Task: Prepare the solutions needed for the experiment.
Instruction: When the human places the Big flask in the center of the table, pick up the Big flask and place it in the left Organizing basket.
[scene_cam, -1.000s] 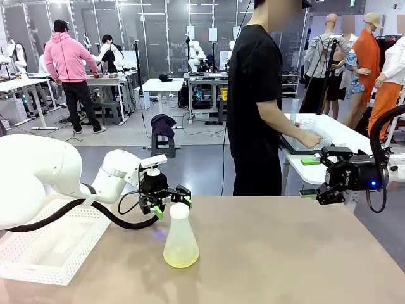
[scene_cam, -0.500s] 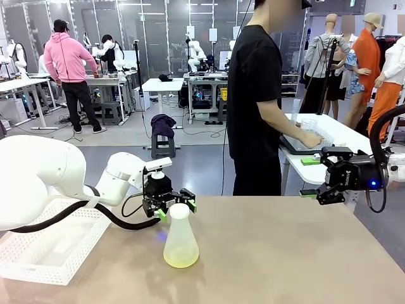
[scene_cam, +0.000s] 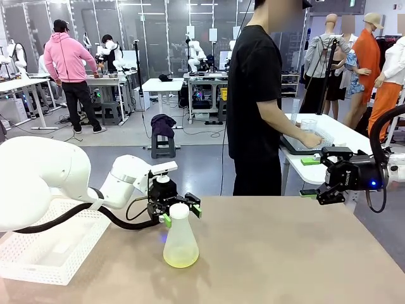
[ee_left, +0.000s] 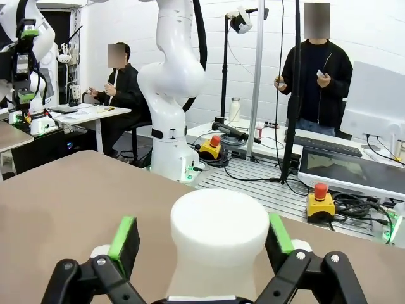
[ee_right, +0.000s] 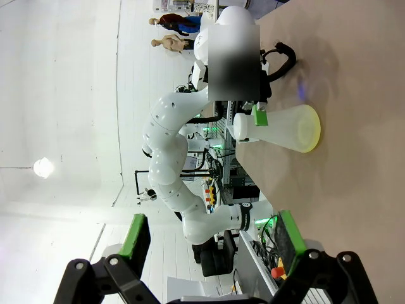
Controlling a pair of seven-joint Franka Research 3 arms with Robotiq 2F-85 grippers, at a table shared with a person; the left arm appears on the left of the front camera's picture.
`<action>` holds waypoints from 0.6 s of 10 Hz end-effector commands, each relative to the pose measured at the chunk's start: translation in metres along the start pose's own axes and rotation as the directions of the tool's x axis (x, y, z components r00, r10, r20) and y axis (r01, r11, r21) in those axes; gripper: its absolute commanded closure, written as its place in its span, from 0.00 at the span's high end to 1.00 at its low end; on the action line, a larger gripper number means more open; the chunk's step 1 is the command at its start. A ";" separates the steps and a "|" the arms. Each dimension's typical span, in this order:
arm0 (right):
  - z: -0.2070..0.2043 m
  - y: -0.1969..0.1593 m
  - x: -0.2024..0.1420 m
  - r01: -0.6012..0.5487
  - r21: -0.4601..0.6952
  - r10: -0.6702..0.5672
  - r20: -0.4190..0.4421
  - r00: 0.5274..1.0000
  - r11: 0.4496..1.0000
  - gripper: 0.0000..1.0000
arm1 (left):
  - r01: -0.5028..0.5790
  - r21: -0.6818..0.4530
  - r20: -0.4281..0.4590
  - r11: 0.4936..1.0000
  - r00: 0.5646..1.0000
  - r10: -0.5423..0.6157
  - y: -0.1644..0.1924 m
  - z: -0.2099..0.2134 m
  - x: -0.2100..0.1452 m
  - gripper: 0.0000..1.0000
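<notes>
Brown tabletop (scene_cam: 285, 253), with a white mesh basket (scene_cam: 44, 250) at the robot's left edge. Near the middle, upright on that surface: frosted plastic conical flask (scene_cam: 181, 239), holding the solutions (scene_cam: 181, 258) as a shallow pale yellow-green layer at the base. Left gripper (scene_cam: 181, 212) level with the flask's neck (ee_left: 218, 244), jaws wide apart, one green pad on each side of the neck, not yet closed on it. Right gripper (scene_cam: 316, 192) well apart at the table's right edge, jaws spread, holding nothing. Probably light, with little liquid inside; stiff plastic, smooth and likely slippery, tapering upward. Best taken at the straight neck under the rim; kept upright to avoid sloshing.
</notes>
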State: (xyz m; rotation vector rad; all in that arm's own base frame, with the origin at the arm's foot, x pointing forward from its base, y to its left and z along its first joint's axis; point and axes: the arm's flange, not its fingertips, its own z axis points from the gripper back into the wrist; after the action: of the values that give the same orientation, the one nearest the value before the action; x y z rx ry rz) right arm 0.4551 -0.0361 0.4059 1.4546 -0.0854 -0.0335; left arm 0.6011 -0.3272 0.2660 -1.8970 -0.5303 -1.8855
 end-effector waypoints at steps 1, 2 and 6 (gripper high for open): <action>0.001 0.001 0.000 -0.010 0.003 0.010 -0.001 1.000 1.000 1.00 | -0.025 0.031 0.026 0.999 0.999 0.024 -0.013 -0.007 -0.019 1.00; 0.001 0.001 0.000 -0.010 0.003 0.010 -0.001 1.000 1.000 1.00 | -0.024 0.033 0.026 0.999 0.999 0.023 -0.013 -0.007 -0.020 1.00; 0.001 0.001 0.000 -0.010 0.003 0.010 -0.001 1.000 1.000 1.00 | -0.009 0.000 0.050 1.000 0.999 0.009 -0.016 -0.011 -0.027 1.00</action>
State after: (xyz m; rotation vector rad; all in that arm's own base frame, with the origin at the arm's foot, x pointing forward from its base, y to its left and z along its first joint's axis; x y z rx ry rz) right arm 0.4551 -0.0361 0.4059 1.4546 -0.0854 -0.0335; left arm 0.5966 -0.3324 0.2601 -1.8978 -0.5156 -1.8815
